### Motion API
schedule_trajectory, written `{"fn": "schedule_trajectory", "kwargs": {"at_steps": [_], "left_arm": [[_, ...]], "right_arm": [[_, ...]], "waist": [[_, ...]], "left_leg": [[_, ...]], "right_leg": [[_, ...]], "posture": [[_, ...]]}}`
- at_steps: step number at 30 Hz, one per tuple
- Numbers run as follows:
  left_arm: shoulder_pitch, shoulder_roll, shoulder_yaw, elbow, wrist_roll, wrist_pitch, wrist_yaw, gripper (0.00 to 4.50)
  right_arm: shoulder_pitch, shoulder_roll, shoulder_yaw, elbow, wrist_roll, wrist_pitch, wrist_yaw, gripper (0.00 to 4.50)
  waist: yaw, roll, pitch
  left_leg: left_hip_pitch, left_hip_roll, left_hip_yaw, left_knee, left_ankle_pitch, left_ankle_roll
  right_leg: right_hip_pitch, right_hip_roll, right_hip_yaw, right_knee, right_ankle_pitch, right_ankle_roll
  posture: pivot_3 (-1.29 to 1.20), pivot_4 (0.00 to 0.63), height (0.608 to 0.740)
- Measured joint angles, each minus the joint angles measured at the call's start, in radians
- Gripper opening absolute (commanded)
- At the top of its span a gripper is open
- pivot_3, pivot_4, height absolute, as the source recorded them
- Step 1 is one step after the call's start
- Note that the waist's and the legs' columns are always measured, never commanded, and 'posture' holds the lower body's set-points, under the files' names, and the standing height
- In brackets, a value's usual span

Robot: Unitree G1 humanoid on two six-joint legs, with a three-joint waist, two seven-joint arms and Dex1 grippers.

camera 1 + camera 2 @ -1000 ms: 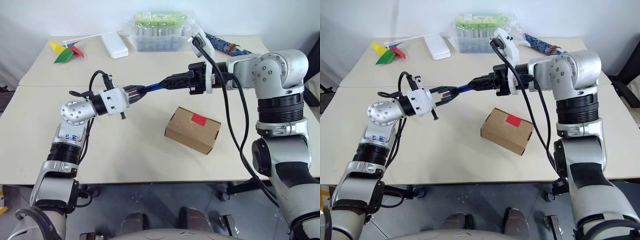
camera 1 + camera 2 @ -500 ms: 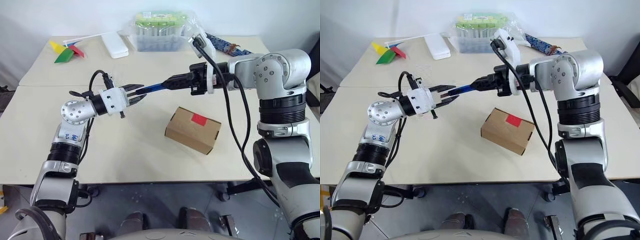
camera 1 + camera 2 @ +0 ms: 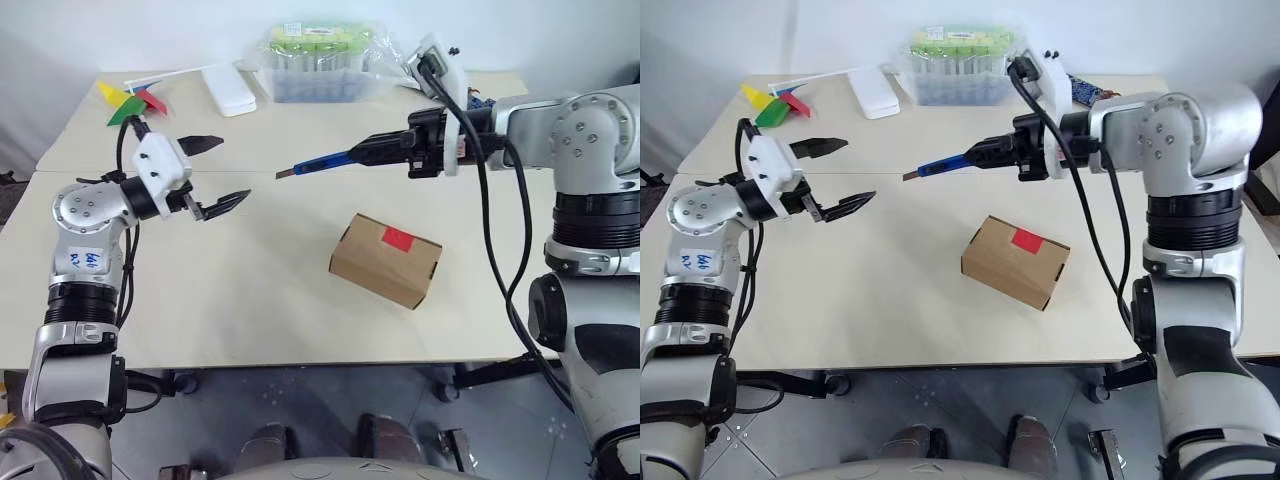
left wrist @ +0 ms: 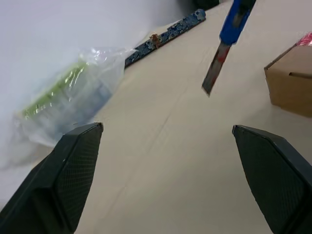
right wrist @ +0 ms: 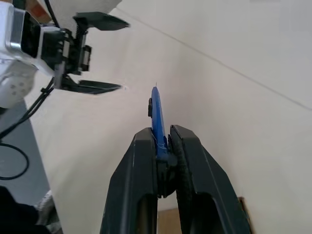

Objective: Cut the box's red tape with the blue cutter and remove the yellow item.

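Box [image 3: 386,259] sits closed on the table [image 3: 250,300], right of centre, red tape [image 3: 398,238] intact across the lid seam. Yellow item can't be seen near the box.

Blue cutter [image 3: 325,162] is up in the air behind the box, clamped at its back end in the right claw [image 3: 392,152], blade tip pointing toward the robot's left. Nothing between cutter and box, clear drop onto the tape.

Left claw [image 3: 218,174] is spread wide, holding nothing, well to the left of the blade tip.

Back edge of the table: clear tub with green lid [image 3: 318,62] in plastic wrap, white flat block [image 3: 229,88], pinwheel [image 3: 129,102] at the far-left corner, blue patterned strip [image 4: 163,36] beyond the tub. All well clear of the box.

Versus a second ago: left claw was pinched on the cutter's tip, both claws on it. Now it has let go and swung off left; the right claw has the cutter alone. Box hasn't moved.
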Motion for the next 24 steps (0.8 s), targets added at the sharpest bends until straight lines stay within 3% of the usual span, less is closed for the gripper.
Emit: {"fn": "schedule_trajectory", "kwargs": {"at_steps": [9,14,19,24], "left_arm": [[0.03,-0.084,-0.037,-0.241,-0.171,0.388,-0.093,4.5],[0.016,-0.166,-0.14,-0.35,-0.182,0.58,-0.076,4.5],[-0.055,-0.222,-0.246,-0.365,-0.149,0.679,-0.058,4.5],[-0.096,-0.229,-0.336,-0.357,-0.04,0.685,-0.034,3.29]], "right_arm": [[0.132,-0.202,0.003,-0.197,0.0,-0.019,0.015,0.14],[0.275,-0.341,-0.021,-0.35,0.002,-0.102,0.046,0.14],[0.401,-0.477,-0.13,-0.412,0.01,-0.139,0.076,0.14],[0.459,-0.512,-0.197,-0.442,0.018,-0.145,0.07,0.14]], "waist": [[0.014,-0.003,0.002],[0.024,-0.004,0.003],[0.034,-0.005,0.003],[0.027,-0.005,0.003]], "left_leg": [[-0.003,-0.001,0.0,0.001,0.0,0.0],[-0.003,0.0,0.001,0.001,0.0,0.0],[-0.003,-0.001,0.001,0.002,0.0,0.0],[-0.002,0.001,0.002,0.001,0.0,0.0]], "right_leg": [[0.0,0.0,0.0,-0.002,0.0,0.001],[0.0,0.001,0.001,-0.003,0.0,0.001],[0.0,0.001,0.001,-0.005,0.0,0.001],[0.0,0.002,0.002,-0.006,0.0,0.001]], "posture": [[0.0,0.15,0.74],[0.0,0.15,0.74],[0.0,0.15,0.74],[0.0,0.15,0.74]]}}
